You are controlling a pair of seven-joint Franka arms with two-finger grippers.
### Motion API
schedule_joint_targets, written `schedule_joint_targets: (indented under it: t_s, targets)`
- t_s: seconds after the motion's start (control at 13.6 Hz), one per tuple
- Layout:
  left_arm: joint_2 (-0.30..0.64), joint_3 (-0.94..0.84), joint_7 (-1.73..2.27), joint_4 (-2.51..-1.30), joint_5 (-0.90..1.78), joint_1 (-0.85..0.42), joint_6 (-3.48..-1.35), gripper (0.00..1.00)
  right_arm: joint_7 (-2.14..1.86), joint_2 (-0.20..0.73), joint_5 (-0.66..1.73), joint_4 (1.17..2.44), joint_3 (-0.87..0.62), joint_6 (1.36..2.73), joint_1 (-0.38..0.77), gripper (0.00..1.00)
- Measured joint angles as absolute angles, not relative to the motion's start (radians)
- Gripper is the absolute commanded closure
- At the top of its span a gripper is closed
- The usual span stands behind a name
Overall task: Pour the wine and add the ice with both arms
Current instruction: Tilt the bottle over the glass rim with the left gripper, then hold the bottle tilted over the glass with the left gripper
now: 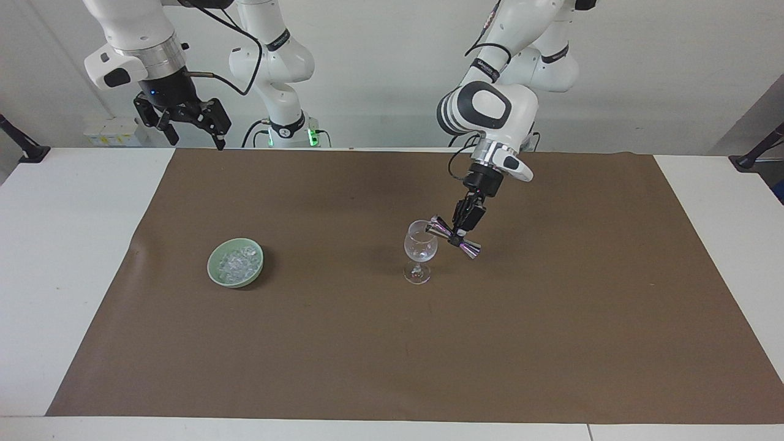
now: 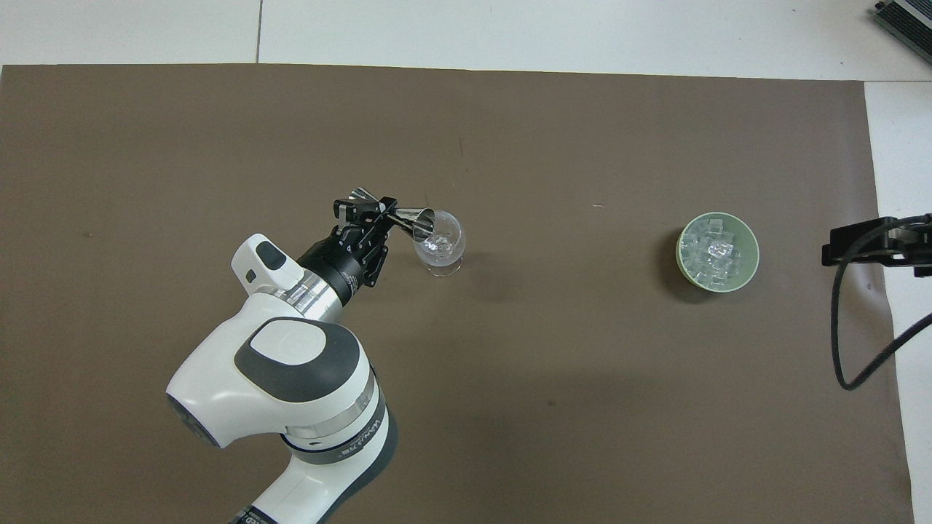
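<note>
A clear stemmed wine glass stands upright on the brown mat. My left gripper is shut on the waist of a silver double-ended jigger. The jigger is tipped on its side, one mouth at the glass's rim. Ice fills a pale green bowl toward the right arm's end of the table. My right gripper hangs open high in the air by that end's table edge, holding nothing.
The brown mat covers most of the white table. Black clamp posts stand at both table ends near the robots. The left arm's elbow looms over the mat.
</note>
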State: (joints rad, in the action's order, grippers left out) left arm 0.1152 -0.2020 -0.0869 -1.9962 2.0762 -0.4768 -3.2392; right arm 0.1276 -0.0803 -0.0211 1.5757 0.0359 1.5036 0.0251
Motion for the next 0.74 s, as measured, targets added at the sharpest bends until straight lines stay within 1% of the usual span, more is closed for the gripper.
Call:
schedule_joint_targets:
  t_s: [0.74]
  targets:
    - [0.119,-0.206,-0.102,-1.982,2.034,-0.496,-3.292,1.0,0.128,-0.08,-0.021,1.576,0.036,1.504,0.025,0.0]
